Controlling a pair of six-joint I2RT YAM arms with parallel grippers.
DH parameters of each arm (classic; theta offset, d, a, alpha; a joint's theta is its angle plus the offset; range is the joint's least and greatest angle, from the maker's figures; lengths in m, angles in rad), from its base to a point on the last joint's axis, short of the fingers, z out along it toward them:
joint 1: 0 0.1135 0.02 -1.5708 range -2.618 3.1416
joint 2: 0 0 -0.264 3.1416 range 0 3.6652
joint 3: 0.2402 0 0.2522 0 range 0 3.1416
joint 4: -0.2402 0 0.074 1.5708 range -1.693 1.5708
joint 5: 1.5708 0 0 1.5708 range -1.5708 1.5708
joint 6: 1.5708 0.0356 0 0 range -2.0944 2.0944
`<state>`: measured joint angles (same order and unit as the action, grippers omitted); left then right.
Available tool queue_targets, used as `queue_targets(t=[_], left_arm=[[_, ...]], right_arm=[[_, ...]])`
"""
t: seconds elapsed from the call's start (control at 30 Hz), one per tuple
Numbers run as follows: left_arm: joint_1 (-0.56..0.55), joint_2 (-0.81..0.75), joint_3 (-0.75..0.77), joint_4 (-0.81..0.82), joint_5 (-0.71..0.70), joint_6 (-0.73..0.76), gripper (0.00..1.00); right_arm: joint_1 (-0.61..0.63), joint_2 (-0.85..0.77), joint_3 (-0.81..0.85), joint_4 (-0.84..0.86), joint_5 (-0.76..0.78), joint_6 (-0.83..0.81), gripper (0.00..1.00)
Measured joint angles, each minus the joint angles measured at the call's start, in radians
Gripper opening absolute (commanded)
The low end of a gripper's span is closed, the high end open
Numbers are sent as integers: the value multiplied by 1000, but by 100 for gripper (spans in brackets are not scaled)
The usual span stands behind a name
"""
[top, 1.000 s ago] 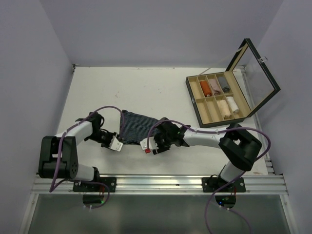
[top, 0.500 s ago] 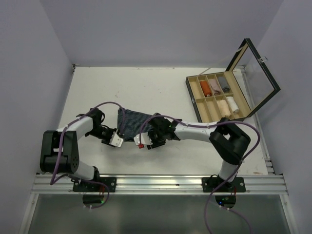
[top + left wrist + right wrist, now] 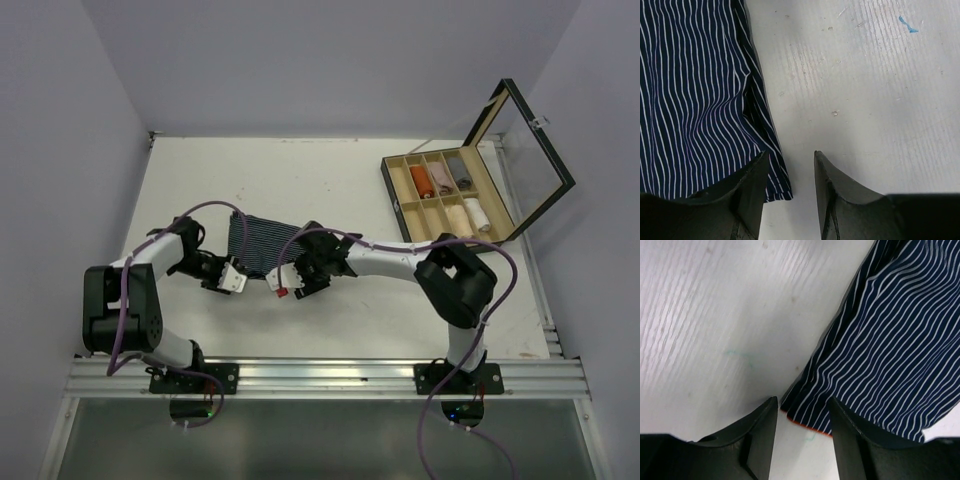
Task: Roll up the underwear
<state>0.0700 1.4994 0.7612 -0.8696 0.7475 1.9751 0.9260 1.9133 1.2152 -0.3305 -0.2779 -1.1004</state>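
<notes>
The navy underwear (image 3: 258, 243) with thin pale stripes lies flat on the white table, left of centre. My left gripper (image 3: 232, 278) is at its near left corner and my right gripper (image 3: 285, 281) at its near right corner. In the left wrist view the striped cloth (image 3: 690, 90) fills the left side, and its corner reaches into the gap of the open left gripper (image 3: 791, 155). In the right wrist view an orange-edged corner of the cloth (image 3: 890, 340) lies between the parted fingers of the right gripper (image 3: 803, 400). Neither gripper pinches the fabric.
A compartmented wooden box (image 3: 397, 210) stands at the back right with its glass lid (image 3: 535, 165) raised. Several rolled cloths lie in its compartments. Purple cables arch over both arms. Walls close in the table on the left, the back and the right.
Both grippers and the striped underwear have shifted left and a little farther from the bases. The cloth now looks narrower across.
</notes>
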Motion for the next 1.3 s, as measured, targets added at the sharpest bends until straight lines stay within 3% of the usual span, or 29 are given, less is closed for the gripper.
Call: queue_targets(t=[0.27, 0.53, 0.73, 0.77, 0.87, 0.93, 1.13, 1.3], left_arm=[[2, 75, 56, 15, -28, 0, 43], [3, 121, 93, 15, -63, 0, 40], [8, 137, 106, 12, -71, 0, 33], [8, 140, 109, 10, -72, 0, 31], [8, 152, 118, 6, -73, -2, 25], [8, 161, 125, 5, -74, -8, 16], [8, 182, 153, -14, -85, -29, 1], [8, 193, 188, -97, -106, -44, 0]], right_arm=[[-31, -52, -56, -23, -1, 13, 49], [-35, -2, 13, -66, -17, 24, 46], [-43, 33, 64, -121, -58, 13, 28], [-46, 42, 75, -127, -61, 11, 21], [-58, 63, 106, -138, -83, 11, 12], [-71, 74, 125, -153, -108, 16, 8], [-110, 83, 148, -195, -177, 45, 0], [-147, 80, 155, -255, -247, 94, 0]])
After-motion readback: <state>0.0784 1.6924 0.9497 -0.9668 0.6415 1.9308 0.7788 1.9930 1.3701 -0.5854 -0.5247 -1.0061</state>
